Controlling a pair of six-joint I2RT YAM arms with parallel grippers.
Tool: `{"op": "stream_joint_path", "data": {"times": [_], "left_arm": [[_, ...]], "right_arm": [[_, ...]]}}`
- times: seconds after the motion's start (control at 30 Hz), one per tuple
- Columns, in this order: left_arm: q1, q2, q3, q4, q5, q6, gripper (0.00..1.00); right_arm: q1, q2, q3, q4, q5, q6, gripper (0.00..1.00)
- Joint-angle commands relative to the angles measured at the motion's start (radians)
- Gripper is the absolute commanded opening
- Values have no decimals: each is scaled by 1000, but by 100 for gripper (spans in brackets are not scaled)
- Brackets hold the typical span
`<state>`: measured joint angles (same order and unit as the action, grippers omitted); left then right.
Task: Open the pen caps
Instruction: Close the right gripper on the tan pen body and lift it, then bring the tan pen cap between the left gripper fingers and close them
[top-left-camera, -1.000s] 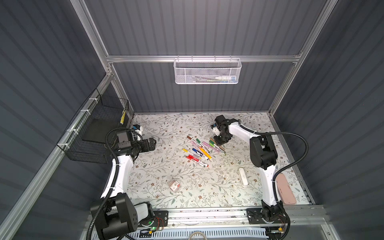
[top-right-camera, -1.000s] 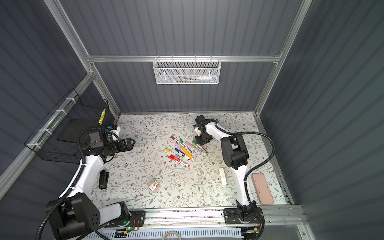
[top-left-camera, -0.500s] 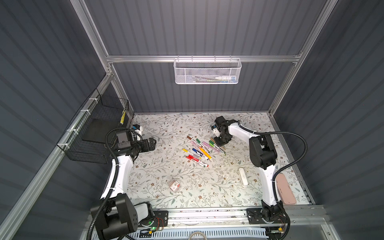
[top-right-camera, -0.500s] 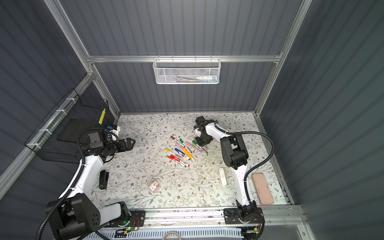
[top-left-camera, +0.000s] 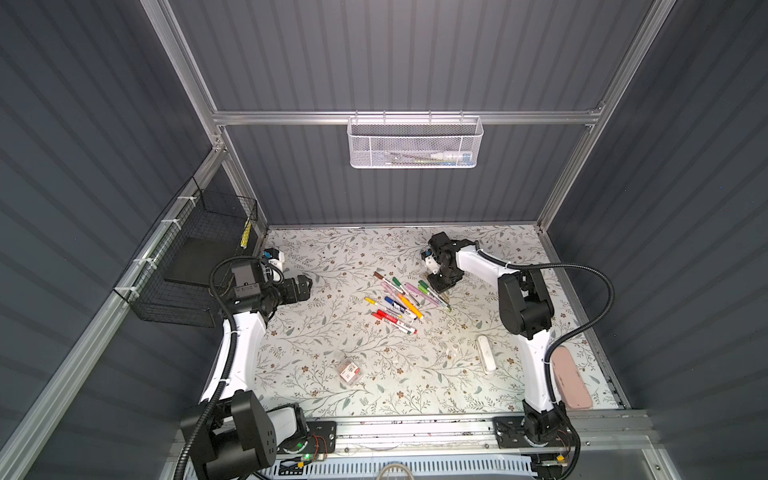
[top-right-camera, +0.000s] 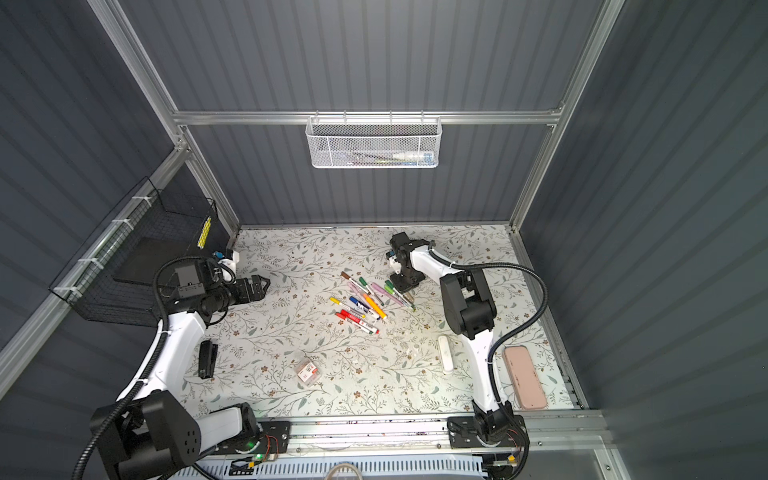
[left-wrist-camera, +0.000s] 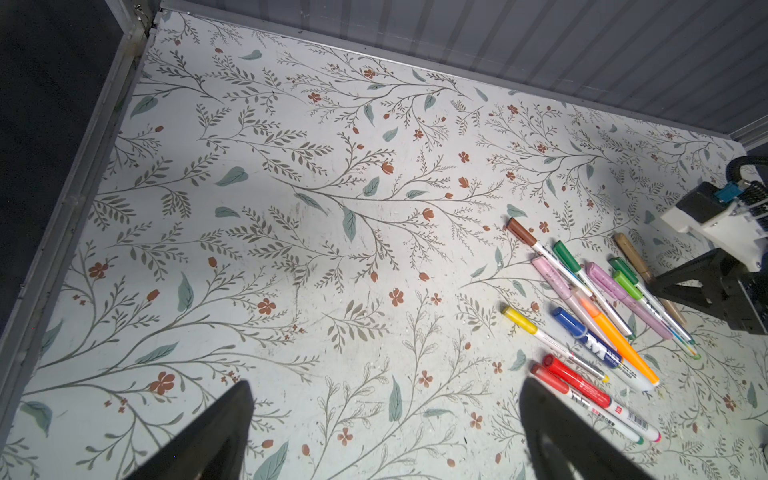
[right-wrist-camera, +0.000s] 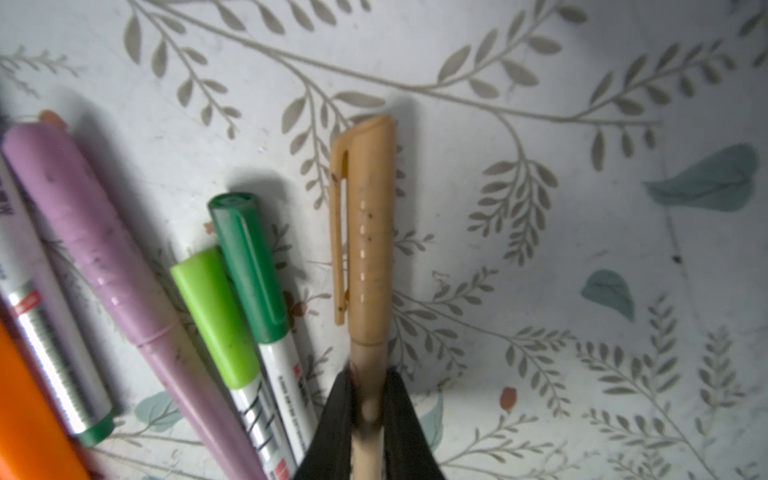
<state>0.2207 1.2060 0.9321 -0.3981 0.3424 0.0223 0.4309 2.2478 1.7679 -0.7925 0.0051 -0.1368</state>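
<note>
I lose the tan pen (right-wrist-camera: 370, 249) barrel past the right gripper (right-wrist-camera: 369, 399) fingers, off the wrist view's edge; the orange pen (right-wrist-camera: 29, 415) there is blurred and cropped. In both top views that gripper's body hides its fingertips. Of the left gripper (left-wrist-camera: 385, 384) I see only two cropped tips. The far mesh basket (top-left-camera: 374, 145) holds things too small to tell.

1. Left tool (left-wrist-camera: 385, 384): its two dark fingertips (left-wrist-camera: 232, 415) stand wide apart over the floral bench (left-wrist-camera: 249, 208).
2. Capped pens (left-wrist-camera: 615, 336) lie bunched together; brown cap (left-wrist-camera: 521, 232), yellow cap (left-wrist-camera: 518, 319) and blue cap (left-wrist-camera: 568, 322) show clearly; the red pens (left-wrist-camera: 582, 386) lie nearest one fingertip.
3. Right tool (left-wrist-camera: 669, 291) stands at the tan pen (left-wrist-camera: 627, 253).
</note>
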Motion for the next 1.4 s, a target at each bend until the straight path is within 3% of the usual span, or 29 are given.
{"op": "stream_joint_path", "data": {"times": [0.0, 0.1, 0.2, 0.37, 0.47, 0.53, 0.63, 0.73, 0.8, 0.97, 1.17, 1.37], "left_arm": [[9, -23, 41, -35, 25, -1, 100], [8, -22, 79, -70, 71, 2, 100], [6, -11, 138, -106, 192, -19, 100], [2, 36, 225, -40, 486, -123, 100], [-15, 64, 233, 169, 610, -294, 100], [-53, 88, 212, 388, 650, -464, 100], [-119, 142, 183, 705, 657, -687, 100], [-187, 214, 185, 937, 683, -813, 100], [-240, 249, 216, 976, 713, -780, 100], [-350, 314, 325, 777, 725, -569, 100], [-400, 347, 270, 917, 726, -590, 98], [-434, 345, 288, 775, 702, -473, 92]], "right_arm": [[-5, -41, -29, 0, 46, -23, 4], [-15, -105, -43, 12, 54, -22, 2], [-19, -187, -55, 9, 27, -8, 1], [-17, -377, -135, 56, -215, 76, 1], [-4, -494, -186, 124, -394, 150, 2], [23, -560, -215, 174, -454, 197, 2], [71, -648, -287, 320, -466, 311, 2], [126, -702, -349, 483, -459, 417, 2], [166, -710, -354, 537, -436, 445, 2], [252, -689, -322, 606, -377, 457, 2], [274, -652, -301, 663, -308, 482, 2], [280, -610, -262, 671, -285, 479, 2]]}}
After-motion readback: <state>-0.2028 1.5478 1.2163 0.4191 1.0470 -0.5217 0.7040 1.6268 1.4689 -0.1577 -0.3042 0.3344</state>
